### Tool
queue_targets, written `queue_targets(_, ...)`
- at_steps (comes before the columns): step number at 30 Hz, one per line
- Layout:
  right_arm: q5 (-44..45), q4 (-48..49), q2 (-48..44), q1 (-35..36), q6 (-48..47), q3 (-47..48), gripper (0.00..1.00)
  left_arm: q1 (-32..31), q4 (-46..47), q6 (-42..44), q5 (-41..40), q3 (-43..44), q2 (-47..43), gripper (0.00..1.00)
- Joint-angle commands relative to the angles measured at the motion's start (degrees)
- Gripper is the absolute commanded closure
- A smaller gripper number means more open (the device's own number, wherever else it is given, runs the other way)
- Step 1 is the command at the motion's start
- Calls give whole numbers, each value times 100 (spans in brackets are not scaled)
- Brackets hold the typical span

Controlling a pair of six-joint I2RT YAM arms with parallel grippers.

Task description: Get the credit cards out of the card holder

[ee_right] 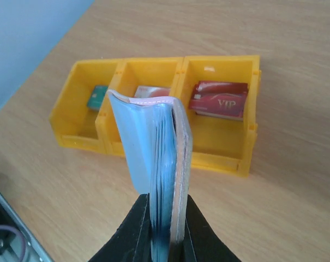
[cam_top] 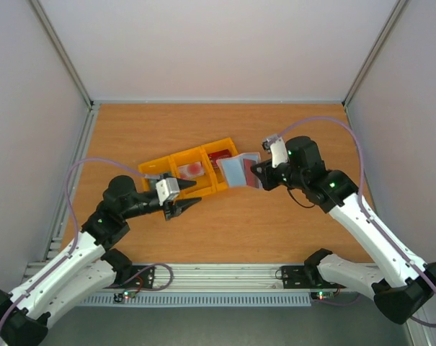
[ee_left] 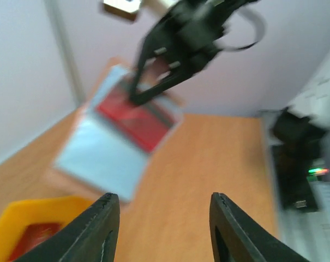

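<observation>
Nearest the arm bases, the left gripper (cam_top: 197, 194) hovers at the near side of the yellow tray (cam_top: 149, 167), just in front of its left and middle compartments. Its two fingers (ee_left: 99, 229) stand partly apart with nothing between them.

The tray itself is one piece with three compartments in a row. In the right wrist view each compartment holds something. There is one teal card (ee_right: 97, 97) in the left one, one whitish-pink card (ee_right: 152, 91) in the middle one, and one dark red card (ee_right: 219, 98) marked "VIP" in the right one. Whether that dark red item is a single card or two stacked, I cannot tell. From above, the whitish-pink card's red blotch is plain to see.

Just off the tray's right end, the right gripper (cam_top: 255, 171) is pinched closed on the one card holder (cam_top: 236, 171) and holds it off the table. The right wrist view shows the card holder edge-on, folded upright between both fingers, with pale blue-grey inside and a pinkish-taupe outer skin. In the left wrist view it is splayed open toward the camera. A red rectangle (ee_left: 135, 117) lies on its inner face near the right gripper's tips and looks like a card in a pocket, though it is blurred.
</observation>
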Motion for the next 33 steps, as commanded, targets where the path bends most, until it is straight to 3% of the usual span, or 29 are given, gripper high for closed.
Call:
queue_targets(1, -13, 834, 212, 157, 705, 220, 99, -90, 1230, -861, 1826, 31, 134, 56)
queue_targets(2, -122, 1172, 225, 303, 634, 165, 99, -115, 1542, -1687, 1708, -18, 268, 63)
queue_targets(4, -89, 1514, 262, 648, 439, 109, 99, -137, 1875, -1889, 1854, -77, 474, 74)
queue_targets(13, -1367, 2284, 331, 1135, 30, -105, 99, -285, 1812, -2878, 1101, 68, 873, 74)
queue_targets(23, -3308, 2469, 252, 1154, -375, -333, 98, -232, 1534, -2685, 682, 129, 737, 86)
queue_targets(33, -3870, 2049, -68, 1147, -868, -169, 95, -159, 1663, -2596, 1326, 78, 601, 80)
